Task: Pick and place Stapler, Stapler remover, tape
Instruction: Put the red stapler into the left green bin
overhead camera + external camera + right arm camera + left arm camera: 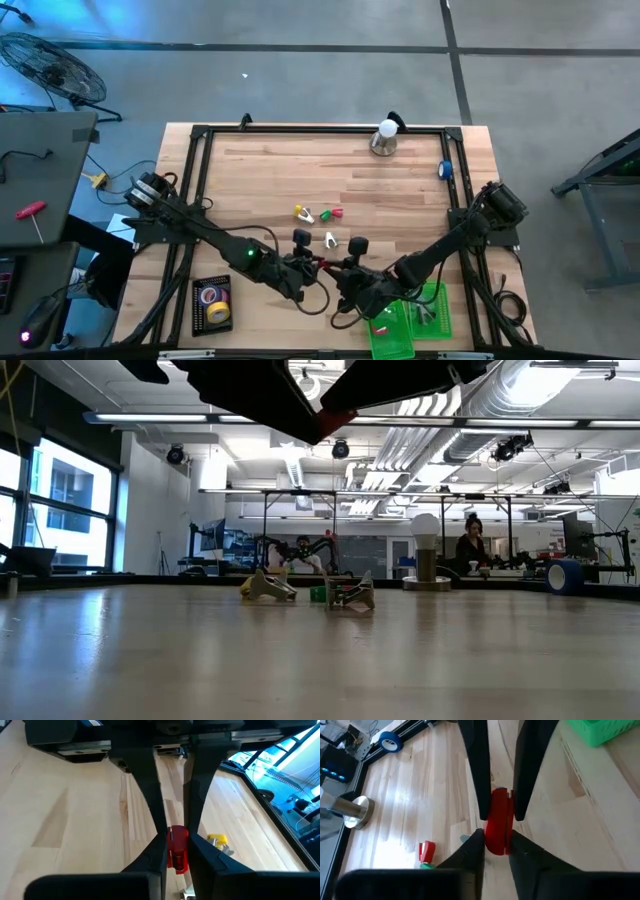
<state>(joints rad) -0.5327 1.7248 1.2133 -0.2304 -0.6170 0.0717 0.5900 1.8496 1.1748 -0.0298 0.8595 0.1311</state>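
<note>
Red stapler remover (pixel 497 822) held aloft beside green basket (pixel 412 318), clamped between left pincer (pixel 496 845) and right pincer (pixel 175 851) together; risk of drop or tug should either release mistimed.

I'm working in what looks like a big open robotics lab or industrial workshop: the low view shows exposed ducts (pixel 560 390) and strip lights (pixel 160 418) under a high ceiling, tall windows (pixel 60 500) on one side, and more black metal frames (pixel 400 495) with another robot arm (pixel 300 548) farther back. A person (pixel 472 545) sits at a bench behind my wooden table (pixel 270 165). From above I see a bare concrete floor (pixel 300 60), a floor fan (pixel 50 65) and a desk with a screwdriver (pixel 30 212).
</note>
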